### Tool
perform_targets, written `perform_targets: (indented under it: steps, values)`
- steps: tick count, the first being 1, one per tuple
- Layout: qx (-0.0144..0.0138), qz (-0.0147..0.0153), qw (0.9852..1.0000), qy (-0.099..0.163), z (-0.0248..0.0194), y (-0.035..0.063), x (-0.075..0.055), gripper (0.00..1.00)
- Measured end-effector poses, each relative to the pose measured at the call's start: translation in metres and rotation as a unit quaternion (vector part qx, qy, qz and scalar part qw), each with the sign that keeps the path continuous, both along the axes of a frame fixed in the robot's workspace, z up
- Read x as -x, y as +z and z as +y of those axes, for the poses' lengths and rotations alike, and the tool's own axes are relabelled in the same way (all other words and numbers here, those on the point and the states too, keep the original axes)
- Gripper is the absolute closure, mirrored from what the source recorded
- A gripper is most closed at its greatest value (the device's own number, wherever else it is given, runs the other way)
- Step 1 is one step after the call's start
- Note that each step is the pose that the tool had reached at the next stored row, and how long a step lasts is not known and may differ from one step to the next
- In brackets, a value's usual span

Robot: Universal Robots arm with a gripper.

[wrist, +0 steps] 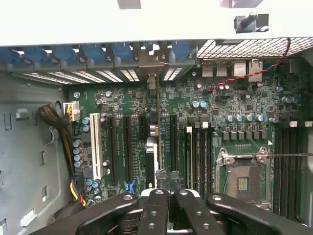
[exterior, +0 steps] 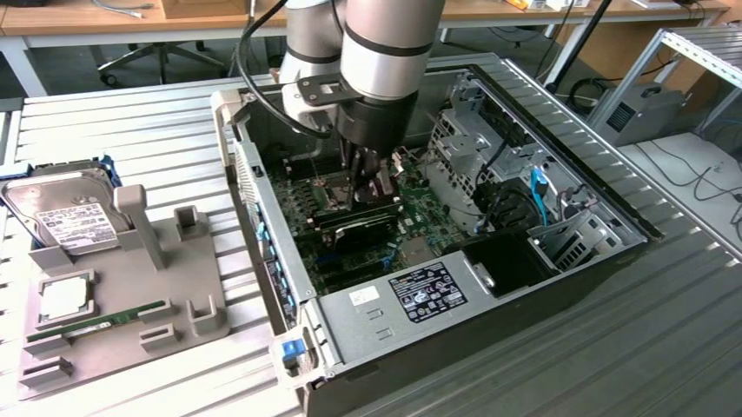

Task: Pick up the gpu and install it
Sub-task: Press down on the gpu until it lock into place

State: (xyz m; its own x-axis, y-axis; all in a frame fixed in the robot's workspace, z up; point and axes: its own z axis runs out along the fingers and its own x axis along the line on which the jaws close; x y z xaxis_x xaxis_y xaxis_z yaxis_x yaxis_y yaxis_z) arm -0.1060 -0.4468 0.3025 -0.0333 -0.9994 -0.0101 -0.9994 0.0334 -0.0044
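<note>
Lab/workshop: alu-profile bench (exterior: pixel 139 130), open PC case (exterior: pixel 347 313), desks (exterior: pixel 116 17).

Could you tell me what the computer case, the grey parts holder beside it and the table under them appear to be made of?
The computer case looks like bare sheet metal: dull silver, with punched vents and folded edges. The parts holder seems to be matte grey plastic, possibly printed, with blocky moulded posts. The table looks like ribbed aluminium, pale and lightly reflective.
</note>
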Motion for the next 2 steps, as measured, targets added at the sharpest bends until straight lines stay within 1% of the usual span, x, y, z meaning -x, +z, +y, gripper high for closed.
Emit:
perform_targets:
  steps: [2]
  values:
    - [0.0000,0.0000,1.0000,0.000,0.0000,0.0000,0.0000,0.89]
